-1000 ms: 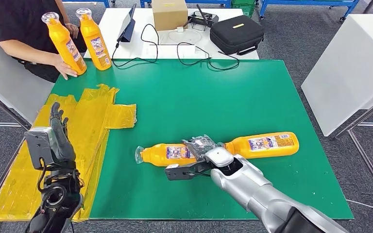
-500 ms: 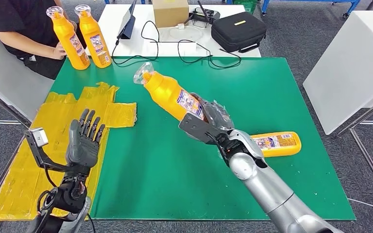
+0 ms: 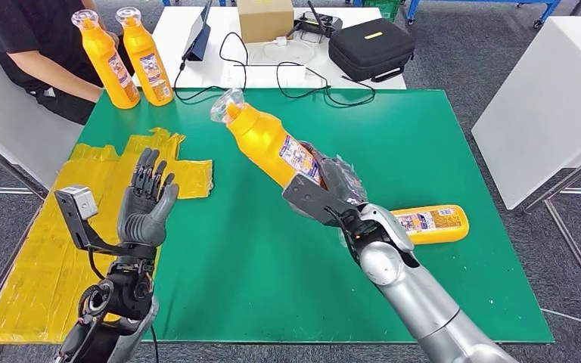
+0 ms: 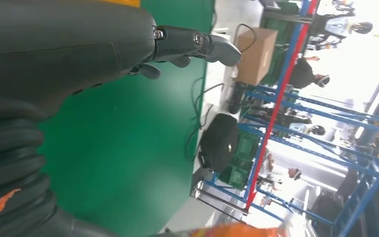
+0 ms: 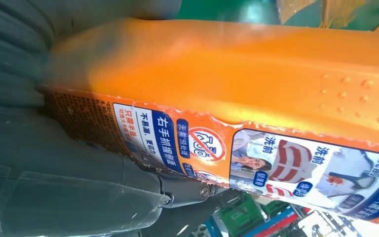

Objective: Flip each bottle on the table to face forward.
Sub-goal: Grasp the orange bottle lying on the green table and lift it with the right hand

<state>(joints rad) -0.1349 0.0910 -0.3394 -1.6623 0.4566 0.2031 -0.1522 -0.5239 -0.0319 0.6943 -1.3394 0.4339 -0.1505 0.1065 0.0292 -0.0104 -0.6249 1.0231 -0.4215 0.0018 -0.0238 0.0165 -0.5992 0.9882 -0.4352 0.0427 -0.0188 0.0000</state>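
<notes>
Right hand: the right hand (image 3: 331,184) is gripping the orange plastic bottle with a printed label (image 3: 268,145) around its lower body, holding it tilted above the green table mat (image 3: 424,144), cap end away from the robot.
Left hand: the left hand (image 3: 145,206) is hovering with fingers spread, holding nothing.
Second bottle: another orange bottle (image 3: 431,223) is lying on its side on the mat, just beside the right forearm.
Advice: keeping the grip firm while rotating the wrist should be preventing slipping; setting it down well apart from the lying bottle seems wise.
</notes>
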